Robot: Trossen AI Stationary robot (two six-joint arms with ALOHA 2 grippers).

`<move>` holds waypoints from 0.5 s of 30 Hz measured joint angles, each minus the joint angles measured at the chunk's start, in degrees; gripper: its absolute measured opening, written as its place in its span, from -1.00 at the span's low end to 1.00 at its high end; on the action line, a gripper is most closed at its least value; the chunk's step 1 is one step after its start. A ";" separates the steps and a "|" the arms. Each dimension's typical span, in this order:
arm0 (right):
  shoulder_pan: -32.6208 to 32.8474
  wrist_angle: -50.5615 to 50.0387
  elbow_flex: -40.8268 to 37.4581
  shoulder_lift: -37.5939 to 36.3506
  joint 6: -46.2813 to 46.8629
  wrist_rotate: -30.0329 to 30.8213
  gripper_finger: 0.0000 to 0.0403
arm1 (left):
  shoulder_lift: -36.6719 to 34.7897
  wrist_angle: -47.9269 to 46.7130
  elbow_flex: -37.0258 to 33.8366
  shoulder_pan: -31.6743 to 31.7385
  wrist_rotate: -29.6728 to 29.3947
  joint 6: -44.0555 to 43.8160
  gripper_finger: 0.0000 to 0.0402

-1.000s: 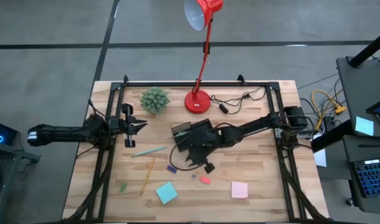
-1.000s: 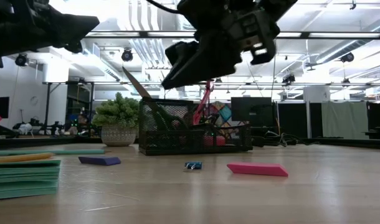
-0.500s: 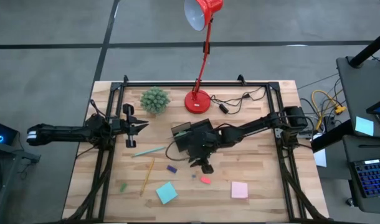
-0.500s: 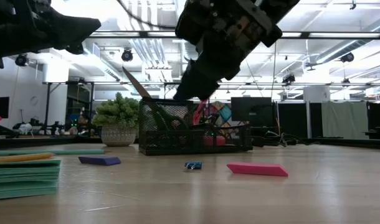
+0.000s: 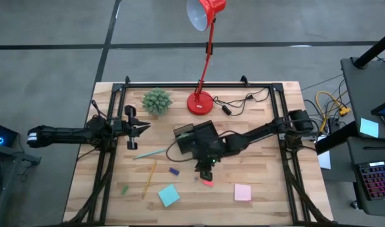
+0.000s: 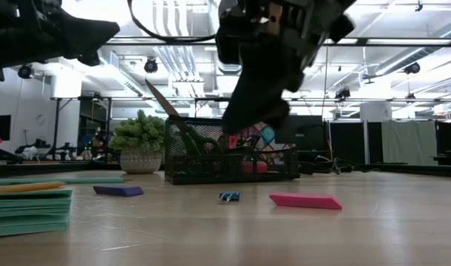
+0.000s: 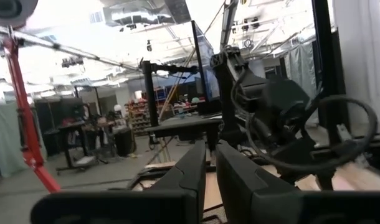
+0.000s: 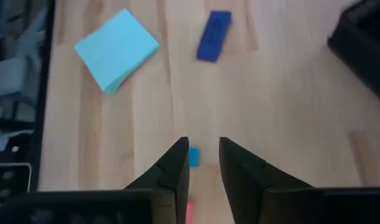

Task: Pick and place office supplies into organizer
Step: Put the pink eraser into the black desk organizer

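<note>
A wooden table seen from above, with two dark robot arms reaching in from either side. A red desk lamp stands at the far edge beside a small green plant. Near the middle sits the black organizer, a mesh tray that already holds green-handled scissors, as the low view shows. Still loose on the wood are a blue sticky pad, a pink sticky pad, a pale green pen, a yellow pencil, a purple eraser, a red eraser and a tiny blue clip. The left gripper hangs at the table's left side, its fingers pressed together and holding nothing. The right gripper is just in front of the organizer, pointing down at a slant toward the blue clip beside the red eraser, its fingers a narrow gap apart with nothing between them yet. A second ago that gripper pointed more sideways; it has since turned downward and its fingers have drawn closer. Likely risks: the narrowed fingers may not fit around the eraser and could land on top of it, and the blue clip lying just beside could be nudged or caught along with it
</note>
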 joint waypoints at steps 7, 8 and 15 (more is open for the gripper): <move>7.09 -4.22 1.08 -0.49 6.32 11.04 -0.68 | -0.24 0.03 0.00 -0.01 0.00 -1.36 -0.89; 8.32 -5.73 1.76 -0.49 6.32 13.10 -0.68 | -0.18 0.07 0.00 0.00 -0.02 -1.36 -0.89; 17.04 -14.57 6.03 -0.51 6.18 25.64 -0.68 | -0.35 0.41 0.00 -0.01 -0.02 -1.34 -0.89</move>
